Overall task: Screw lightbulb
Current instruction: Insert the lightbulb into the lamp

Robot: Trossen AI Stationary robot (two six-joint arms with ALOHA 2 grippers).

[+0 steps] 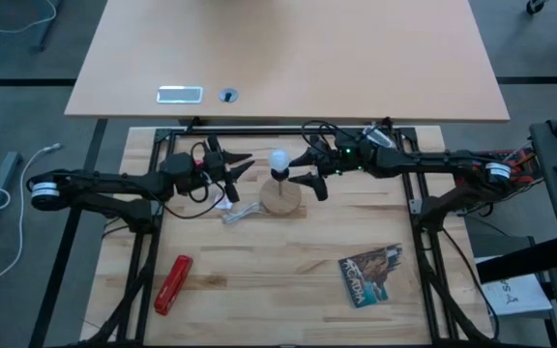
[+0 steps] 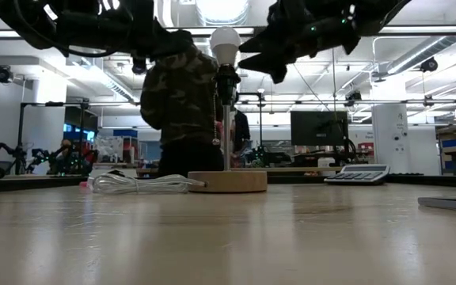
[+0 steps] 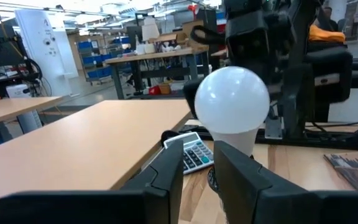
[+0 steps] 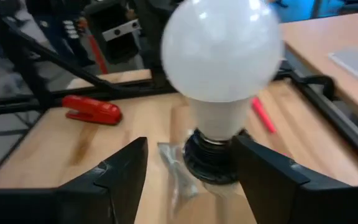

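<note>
The white lightbulb point(image 1: 278, 159) stands upright with its base in the black socket point(image 2: 226, 79). The socket tops a thin post on the round wooden disc point(image 1: 280, 199). My left gripper point(image 1: 248, 165) hovers level just left of the bulb, open by a narrow gap, with nothing between its fingers point(image 3: 166, 171). My right gripper point(image 1: 303, 169) hovers just right of the bulb, open wide. In its wrist view the bulb point(image 4: 224, 50) and socket point(image 4: 211, 158) show beyond the gap between its fingers. I see no touch.
A coiled white cord point(image 2: 141, 184) lies left of the disc. A red stapler point(image 1: 173, 283) lies near left and a booklet point(image 1: 372, 274) near right. A calculator point(image 1: 180, 94) sits at the far edge of the work table. A person in camouflage point(image 2: 182, 103) stands behind.
</note>
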